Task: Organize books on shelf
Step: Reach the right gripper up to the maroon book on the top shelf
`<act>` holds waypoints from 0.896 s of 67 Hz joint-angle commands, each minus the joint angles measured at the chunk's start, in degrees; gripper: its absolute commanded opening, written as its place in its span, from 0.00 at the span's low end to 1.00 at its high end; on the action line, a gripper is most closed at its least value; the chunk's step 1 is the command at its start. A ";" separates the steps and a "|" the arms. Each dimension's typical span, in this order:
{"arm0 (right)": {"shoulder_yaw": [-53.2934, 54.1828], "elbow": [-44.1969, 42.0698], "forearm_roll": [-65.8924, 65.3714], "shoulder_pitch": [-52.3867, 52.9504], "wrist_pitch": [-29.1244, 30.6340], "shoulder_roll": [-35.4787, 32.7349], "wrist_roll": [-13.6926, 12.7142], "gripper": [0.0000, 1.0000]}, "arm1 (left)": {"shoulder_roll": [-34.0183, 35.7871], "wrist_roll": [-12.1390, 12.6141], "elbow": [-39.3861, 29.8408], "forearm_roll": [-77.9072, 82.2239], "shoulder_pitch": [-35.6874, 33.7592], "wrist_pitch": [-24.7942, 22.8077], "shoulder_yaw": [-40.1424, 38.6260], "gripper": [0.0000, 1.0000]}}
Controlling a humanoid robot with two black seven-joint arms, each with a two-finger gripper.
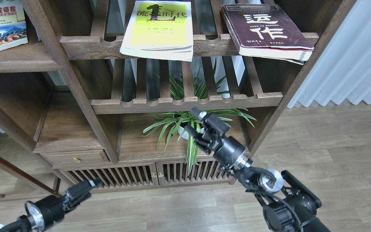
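Note:
The yellow-green book [158, 30] lies flat on the upper slatted rack [85, 45], overhanging its front rail. The maroon book [266, 30] lies on the same rack at the right, also overhanging. The white book with the red title [0, 24] lies on the solid dark-brown shelf [18, 61] at the upper left, partly cut off by the frame. My right gripper [193, 121] is open and empty in front of the plant, below the lower slatted rack. My left gripper [90, 185] is low at the bottom left, empty, its fingers seen side-on.
A spider plant in a white pot [185, 129] stands in the lower compartment right behind my right gripper. The lower slatted rack [185, 103] is just above it. A small drawer [76, 158] and slatted cabinet doors [147, 175] sit lower. White curtains [349, 58] hang at the right.

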 commanded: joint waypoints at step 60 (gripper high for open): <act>13.12 11.05 0.15 -0.68 -0.55 -5.94 0.00 0.96 | -0.10 -0.08 4.79 -0.42 1.35 -0.01 0.30 0.99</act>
